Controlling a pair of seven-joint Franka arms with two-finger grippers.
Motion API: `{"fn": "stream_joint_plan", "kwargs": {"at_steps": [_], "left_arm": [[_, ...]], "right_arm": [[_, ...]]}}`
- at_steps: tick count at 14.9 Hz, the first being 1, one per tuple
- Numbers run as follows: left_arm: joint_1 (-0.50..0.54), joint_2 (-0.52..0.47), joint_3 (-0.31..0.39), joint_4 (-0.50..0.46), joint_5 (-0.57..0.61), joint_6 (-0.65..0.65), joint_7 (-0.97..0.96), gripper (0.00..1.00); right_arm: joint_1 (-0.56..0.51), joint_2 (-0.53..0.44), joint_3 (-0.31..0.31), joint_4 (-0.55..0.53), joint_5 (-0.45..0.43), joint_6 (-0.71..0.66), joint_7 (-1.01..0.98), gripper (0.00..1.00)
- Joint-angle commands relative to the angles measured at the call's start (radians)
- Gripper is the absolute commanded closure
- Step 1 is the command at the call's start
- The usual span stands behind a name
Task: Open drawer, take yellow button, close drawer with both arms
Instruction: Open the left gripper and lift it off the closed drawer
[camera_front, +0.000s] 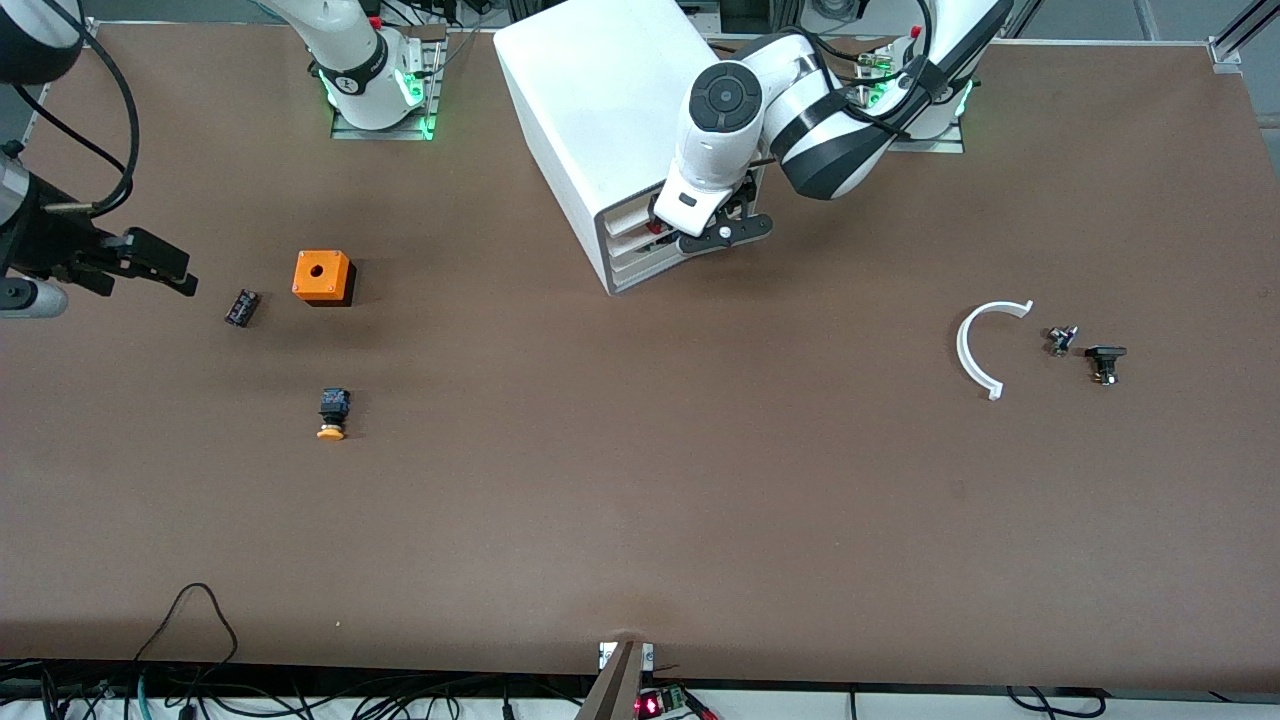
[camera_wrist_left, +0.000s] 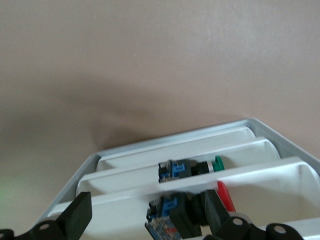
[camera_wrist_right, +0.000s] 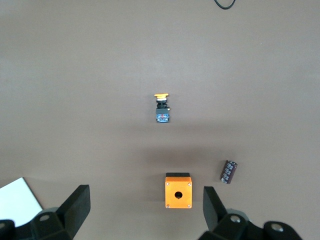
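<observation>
The button (camera_front: 333, 413) lies on its side on the table (camera_front: 640, 520), nearer the camera than the orange box (camera_front: 322, 277); likely light, rigid, slick-capped, best pinched across its dark body; my right end effector (camera_wrist_right: 145, 212) gapes over the box; my left end effector (camera_wrist_left: 145, 215) spreads at the drawer unit (camera_front: 600, 120).

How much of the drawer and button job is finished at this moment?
Looks done: the small orange-capped button lies out on the brown table. In hand: the left claw, open, is at the front of the white drawer cabinet. The drawer is shut, it seems. The right claw, open, waits over the table.
</observation>
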Motion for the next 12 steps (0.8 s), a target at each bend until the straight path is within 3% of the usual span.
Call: {"fn": "stream_joint_plan", "kwargs": {"at_steps": [1, 6, 9, 12], "left_arm": [[0.012, -0.021, -0.024, -0.019, -0.038, -0.01, -0.002, 0.0], [0.009, -0.02, -0.024, -0.019, -0.038, -0.01, -0.002, 0.0], [0.015, -0.021, -0.024, -0.015, -0.038, -0.013, 0.012, 0.0], [0.065, -0.029, -0.024, 0.013, -0.035, -0.04, 0.052, 0.0]], "right_arm": [[-0.186, 0.0, 0.214, 0.066, -0.029, -0.068, 0.034, 0.0], [-0.208, -0.015, 0.235, 0.074, -0.035, -0.11, 0.045, 0.0], [-0.203, -0.015, 0.247, 0.069, -0.089, -0.11, 0.034, 0.0], [-0.203, -0.014, 0.247, 0.068, -0.08, -0.11, 0.039, 0.0]]}}
